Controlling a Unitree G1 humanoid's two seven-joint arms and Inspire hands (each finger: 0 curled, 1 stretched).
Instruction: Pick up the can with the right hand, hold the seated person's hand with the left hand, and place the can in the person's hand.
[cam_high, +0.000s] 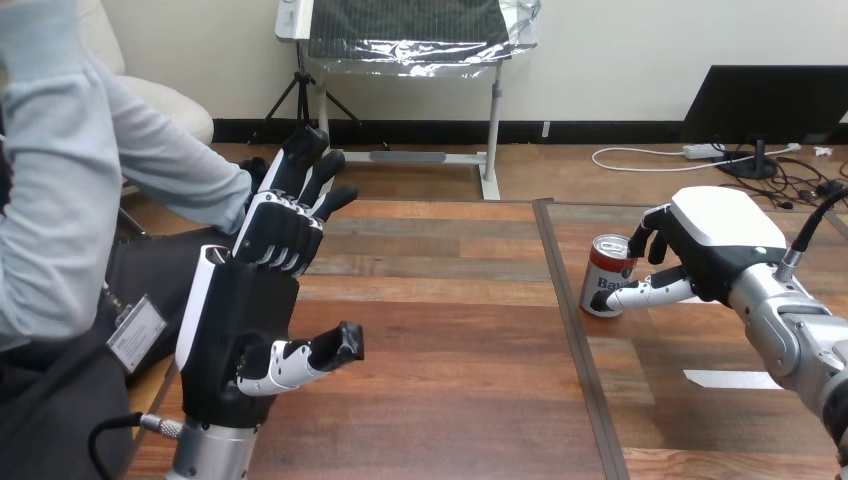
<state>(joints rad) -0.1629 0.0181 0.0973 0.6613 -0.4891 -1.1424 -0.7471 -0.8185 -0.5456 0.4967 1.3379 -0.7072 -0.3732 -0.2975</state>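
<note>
Can (606, 275) upright at counter (450, 380) seam, right hand (715, 240) fingers curled round it; well left of can, left hand (235, 330) fingers apart.

Red, white and blue cylindrical metal can (604, 284): blue lettering on the white body, partly hidden by the thumb of the right hand (715, 245); no whole word legible. White rectangular paper slip (733, 379) on brown wooden table (450, 400): no legible print.

Wood-plank table (460, 330), pale wall (620, 60), wood floor (600, 175), metal stand (493, 120), black monitor (765, 100) rt
</note>
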